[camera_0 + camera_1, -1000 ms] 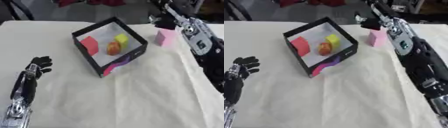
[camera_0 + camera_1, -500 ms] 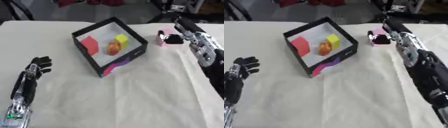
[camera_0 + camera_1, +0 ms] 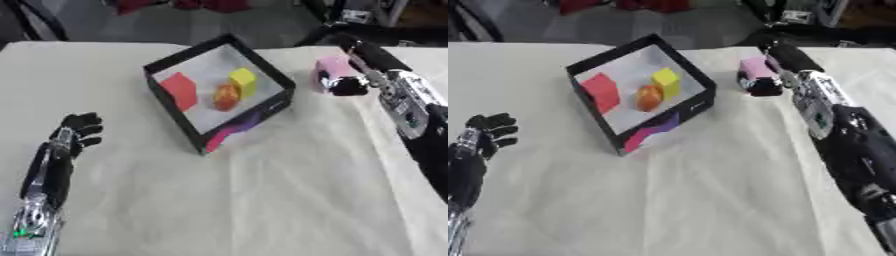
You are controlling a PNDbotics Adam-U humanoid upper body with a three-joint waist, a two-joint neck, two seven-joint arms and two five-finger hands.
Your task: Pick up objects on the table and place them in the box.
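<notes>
Left eye view showed the desk [image 3: 262, 200], then the box [image 3: 262, 107] holding a red block [image 3: 181, 90], an orange object [image 3: 226, 96] and a yellow block [image 3: 243, 81]. The right hand [image 3: 348, 86] had fingers curled around the pink block [image 3: 331, 70] just right of the box. The block could slip if lifted, since contact was hidden. The left hand [image 3: 77, 131] rested, fingers relaxed.

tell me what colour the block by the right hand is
Pink block, clearest in the left eye view.
</notes>
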